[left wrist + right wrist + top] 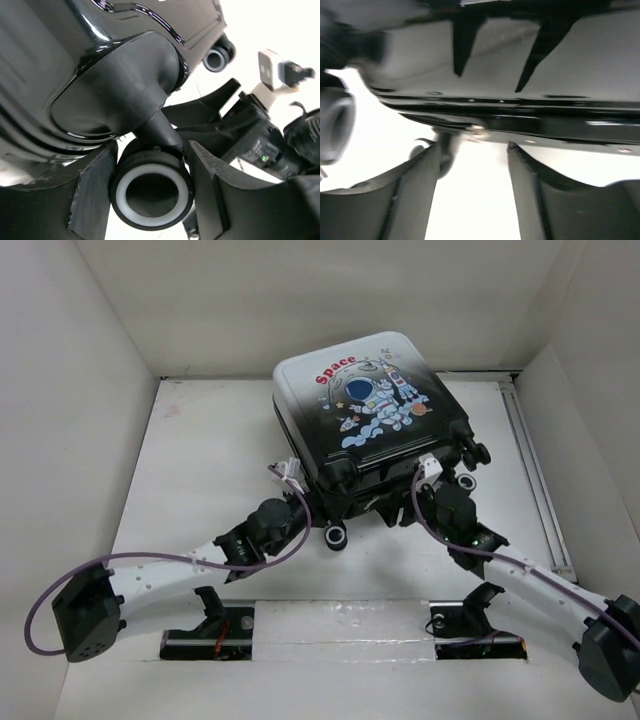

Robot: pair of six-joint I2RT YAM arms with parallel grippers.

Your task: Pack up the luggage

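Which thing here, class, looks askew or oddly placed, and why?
The luggage sits askew: its printed shell is tipped up toward the camera, the near edge raised, rather than lying flat on the table. The left gripper has its fingers on either side of a caster wheel, an odd place to grip.

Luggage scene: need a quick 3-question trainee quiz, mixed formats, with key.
1. True or false: the luggage lies open with its lining showing.
2. In the left wrist view, what sits between the fingers of the left claw?
A) a caster wheel
B) a zipper pull
C) a carry handle
3. Fill the blank: the red word printed on the shell reads ____.

Key:
1. False. The shell is shut, with the astronaut print facing up.
2. A. The wheel sits between the fingers; whether they touch it is unclear.
3. Space
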